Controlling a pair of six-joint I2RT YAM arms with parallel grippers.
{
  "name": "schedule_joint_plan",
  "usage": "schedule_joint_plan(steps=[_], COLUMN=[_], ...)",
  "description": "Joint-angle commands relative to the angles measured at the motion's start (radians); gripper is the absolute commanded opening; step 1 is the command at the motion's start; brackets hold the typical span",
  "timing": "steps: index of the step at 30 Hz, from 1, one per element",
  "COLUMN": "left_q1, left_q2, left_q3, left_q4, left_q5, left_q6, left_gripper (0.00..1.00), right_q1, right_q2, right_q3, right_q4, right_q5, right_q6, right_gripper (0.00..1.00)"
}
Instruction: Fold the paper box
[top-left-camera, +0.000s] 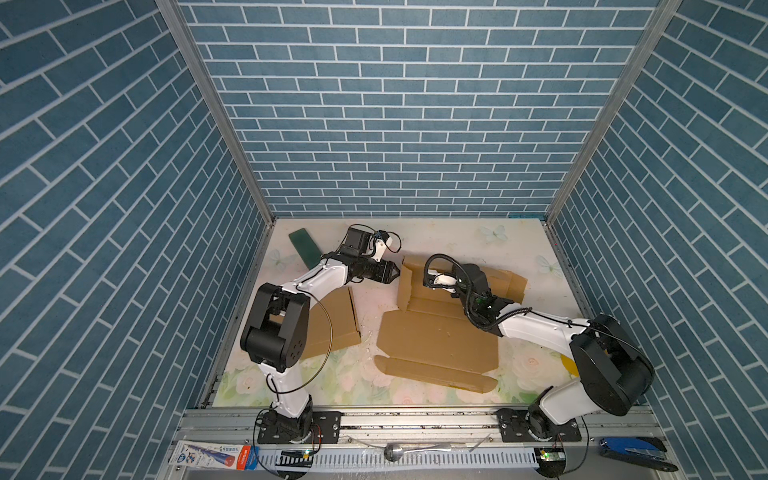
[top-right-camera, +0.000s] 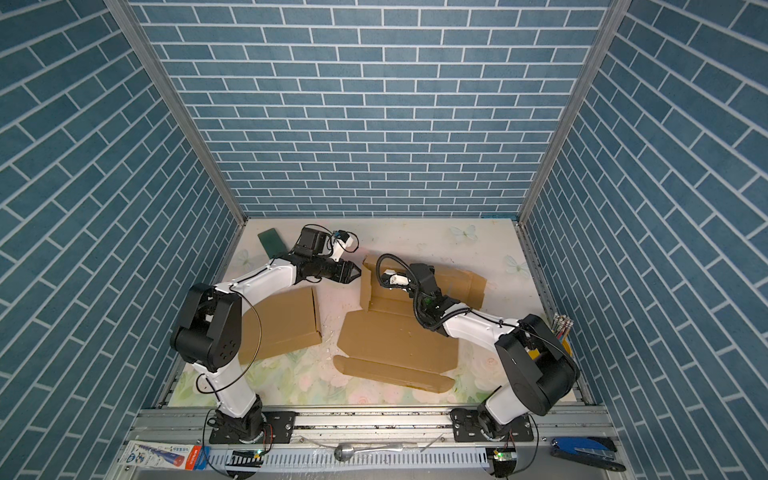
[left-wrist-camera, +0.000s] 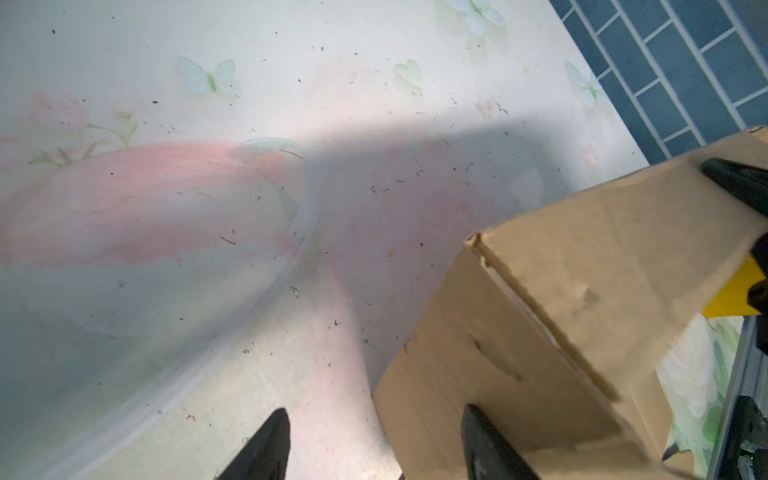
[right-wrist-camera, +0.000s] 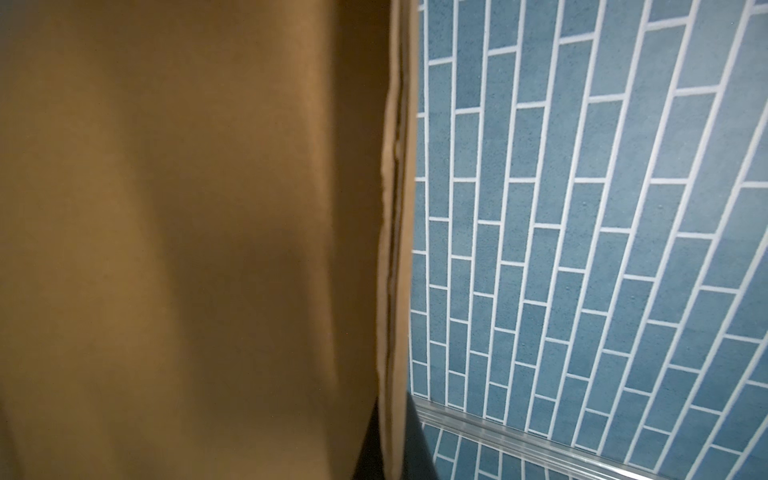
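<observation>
- Left hand (left-wrist-camera: 376, 409): fingers (left-wrist-camera: 266, 449) apart and nothing clamped. In the left wrist view one finger overlaps the cardboard, and I can't tell if it touches.
- In both top views the left hand (top-left-camera: 392, 272) sits just at 9 o'clock of the raised side flap of the paper box (top-left-camera: 436, 340), tip pointing at it.
- Right hand (right-wrist-camera: 392, 415): closed tight on a cardboard edge of the paper box. In the right wrist view there are dark fingers (right-wrist-camera: 368, 449) on both sides of that edge, and the panel fills about the left half of the view.
- In the top views the right hand itself is hidden under its wrist and cable, over the far part of the box.
- The paper box (top-right-camera: 395, 336) is mostly flat on the desk (top-left-camera: 457, 241), spreading from the centre toward 5 o'clock. Its long tuck flap is at the near edge, its left side flap stands up, and another flap lies at 2 o'clock.
- Second cardboard piece (top-left-camera: 332, 328) is folded flat at 8–9 o'clock, partly under the left arm and apart from the box.
- Green slab (top-left-camera: 305, 247) is at 10–11 o'clock, behind the left arm.
- Yellow thing (top-left-camera: 569, 365) is at 4 o'clock, mostly hidden by the right arm.
- On the front rail at 6 o'clock there is a spoon (top-left-camera: 395, 451), with a blue tool (top-left-camera: 631, 451) toward 5 o'clock.
</observation>
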Motion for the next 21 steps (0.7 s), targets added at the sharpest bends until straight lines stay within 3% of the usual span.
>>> schedule_joint_plan(steps=[1,13,21], left_q1=[-0.021,-0.020,-0.023], left_q2=[-0.018,-0.066,-0.046], left_q3=[-0.027,-0.085,-0.092], left_q4=[0.039,-0.095,-0.038], left_q5=[0.024,0.033,0.076], left_q6=[-0.029,0.036,0.047], left_gripper=[0.67,0.68,0.70], right_q1=[0.008,0.008,0.009], right_q2=[-0.005,-0.011,-0.003], right_q3=[-0.021,-0.023,-0.017], right_q4=[-0.010,-0.029,-0.033], right_q5=[0.000,-0.010,-0.013], right_q6=[-0.027,-0.026,-0.027], right_gripper=[0.00,0.00,0.00])
